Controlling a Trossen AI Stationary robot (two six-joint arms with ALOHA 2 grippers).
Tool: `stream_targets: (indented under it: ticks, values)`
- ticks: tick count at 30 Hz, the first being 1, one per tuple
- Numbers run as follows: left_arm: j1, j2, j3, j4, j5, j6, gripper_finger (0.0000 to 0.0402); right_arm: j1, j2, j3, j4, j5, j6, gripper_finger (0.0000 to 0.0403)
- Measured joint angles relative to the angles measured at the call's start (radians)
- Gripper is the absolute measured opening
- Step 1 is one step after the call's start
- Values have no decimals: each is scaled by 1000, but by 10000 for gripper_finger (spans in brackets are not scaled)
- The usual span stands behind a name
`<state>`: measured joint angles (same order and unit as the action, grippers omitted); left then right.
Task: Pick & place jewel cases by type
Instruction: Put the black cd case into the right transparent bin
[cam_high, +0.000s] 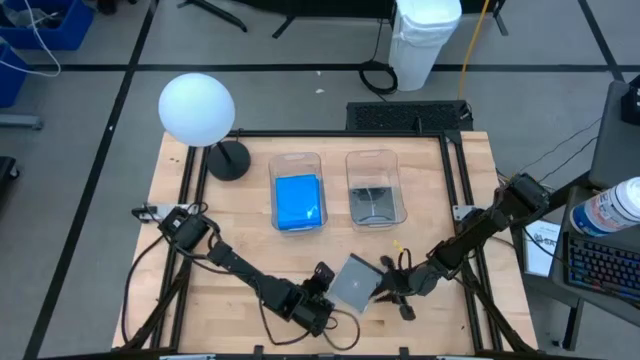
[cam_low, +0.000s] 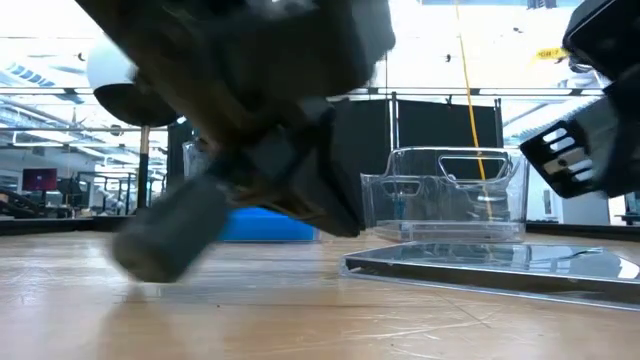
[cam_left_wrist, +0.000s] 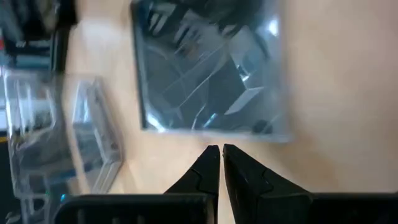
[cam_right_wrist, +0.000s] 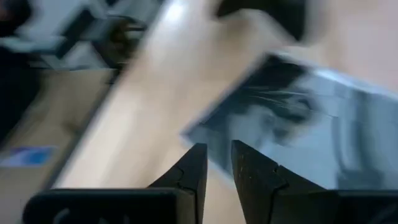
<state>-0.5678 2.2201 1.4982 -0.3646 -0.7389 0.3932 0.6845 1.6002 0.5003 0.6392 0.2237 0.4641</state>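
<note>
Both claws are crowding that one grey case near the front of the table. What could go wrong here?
Two likely snags. The left gripper and right gripper flank the same grey jewel case, so they might bump or shove it askew. It also lies flat on the table, and the left fingers look nearly closed short of its edge, so a grab could slip.

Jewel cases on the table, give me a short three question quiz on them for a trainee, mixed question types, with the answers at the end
1. True or false: the left tub holds blue cases.
2. Where does the grey case lie? A) in the right tub B) on the table, between both grippers C) under the lamp
3. Fill in: the left gripper has its fingers ____.

Key: 1 true. 2 B: the left gripper and right gripper flank it at the table's near edge. 3 shut, with no case between them.
</note>
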Motion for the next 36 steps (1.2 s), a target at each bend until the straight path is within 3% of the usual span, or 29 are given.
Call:
stream_targets:
  ticks: [4, 6, 11, 16, 20, 27, 36]
  values:
    - [-35, -12, 0, 1, 39, 1, 41, 16, -83, 0, -166, 178, 46, 42]
    - [-41, -15, 0, 16, 110, 0, 59, 18, -120, 0, -223, 238, 75, 25]
    - [-24, -15, -2, 21, 226, 1, 135, 0, -139, 0, -317, 277, 166, 5]
    - [3, -16, -9, 23, 145, -18, 206, -19, -139, -1, -467, 318, 297, 1]
    - [21, -16, -9, 28, 184, -13, 229, -32, -134, -1, -519, 320, 345, 1]
    - [29, -16, -8, 29, 269, -3, 216, -69, -31, 0, -441, 229, 343, 0]
    - [13, -13, -8, 52, 297, -29, 199, -94, 160, -1, -46, 102, 259, 0]
